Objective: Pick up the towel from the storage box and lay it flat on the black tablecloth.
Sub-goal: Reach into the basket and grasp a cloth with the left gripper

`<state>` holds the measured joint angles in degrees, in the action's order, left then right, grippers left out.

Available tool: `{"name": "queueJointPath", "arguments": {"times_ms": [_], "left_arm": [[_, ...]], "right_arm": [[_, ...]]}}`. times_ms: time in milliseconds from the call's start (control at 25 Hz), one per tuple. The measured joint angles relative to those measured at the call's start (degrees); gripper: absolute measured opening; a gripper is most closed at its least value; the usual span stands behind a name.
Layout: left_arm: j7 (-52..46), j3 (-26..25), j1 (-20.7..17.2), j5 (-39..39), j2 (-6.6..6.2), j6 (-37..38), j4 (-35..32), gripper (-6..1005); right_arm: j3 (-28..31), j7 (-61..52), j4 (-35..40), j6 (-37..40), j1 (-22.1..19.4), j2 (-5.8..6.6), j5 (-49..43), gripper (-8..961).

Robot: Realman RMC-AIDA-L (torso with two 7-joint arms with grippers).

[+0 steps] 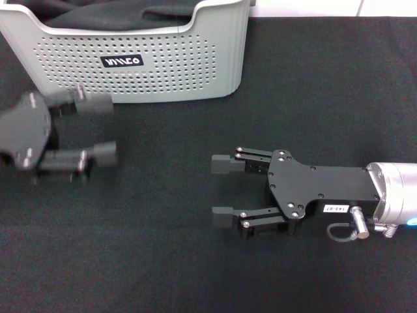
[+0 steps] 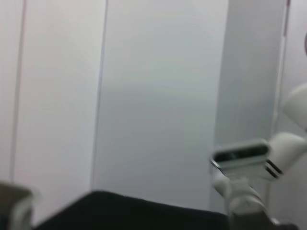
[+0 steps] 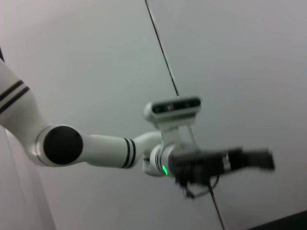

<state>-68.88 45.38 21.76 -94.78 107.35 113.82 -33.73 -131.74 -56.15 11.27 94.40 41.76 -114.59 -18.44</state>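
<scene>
2 end effectors hover with fingers spread and empty over the black tablecloth [image 1: 326, 85]. Left end effector [image 1: 98, 129] sits just below the storage box [image 1: 215, 59], nearer than right end effector [image 1: 223, 190]; only dark fabric [image 1: 117, 13] shows inside, the towel's yellow unseen.

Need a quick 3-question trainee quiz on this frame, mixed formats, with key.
1. True or false: the left end effector is shut on the towel.
2. Multiple choice: the storage box stands (A) on the black tablecloth, at its far edge, left of centre in the head view; (B) between the two end effectors; (C) beside the right arm.
3. Fill in: the right end effector is ____ and holds nothing, hovering over the tablecloth.

Key:
1. False. Its fingers are apart and empty, just in front of the box; only dark fabric shows over the box rim.
2. A.
3. open.
</scene>
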Motion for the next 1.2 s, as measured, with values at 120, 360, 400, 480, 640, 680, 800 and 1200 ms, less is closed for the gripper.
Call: {"name": "queueJointPath", "arguments": {"times_ms": [120,360,400,480,640,680,800,1200], "left_arm": [[-7.1,-6.2,0.4,0.4,3.69,-0.3,-12.5,876],[-14.3,-9.7,1.1,-0.2,10.41,-7.5,-36.3,875],[-15.0,-7.3,0.9,-3.7,12.45,-14.8,-44.9,875],[-15.0,-4.9,0.6,-5.4,12.68,-19.2,-47.6,875],[-13.1,9.8,-0.7,-12.7,12.39,-41.7,-51.8,874],[-12.5,12.7,-0.8,-15.0,12.43,-46.6,-51.7,874],[-12.1,20.3,-0.7,-22.0,12.53,-57.7,-50.6,873],[-17.5,32.3,0.2,-39.9,12.82,-77.7,-44.9,871]], "right_arm": [[0.0,0.2,0.0,-1.2,-0.2,-0.07,0.2,846],[0.4,0.6,0.0,-2.4,-1.5,-0.21,0.2,846],[0.4,0.6,0.0,-2.4,-1.5,-0.21,0.2,846],[1.9,2.0,-0.1,-2.6,-3.4,-0.59,0.2,846],[3.7,3.3,-0.1,-2.6,-5.9,-0.64,0.1,846],[3.9,3.5,-0.1,-2.6,-6.3,-0.66,0.2,846],[4.3,3.9,-0.1,-2.8,-7.4,-0.73,0.3,846],[6.4,4.6,-0.2,-2.8,-9.4,-0.73,0.1,845]]}}
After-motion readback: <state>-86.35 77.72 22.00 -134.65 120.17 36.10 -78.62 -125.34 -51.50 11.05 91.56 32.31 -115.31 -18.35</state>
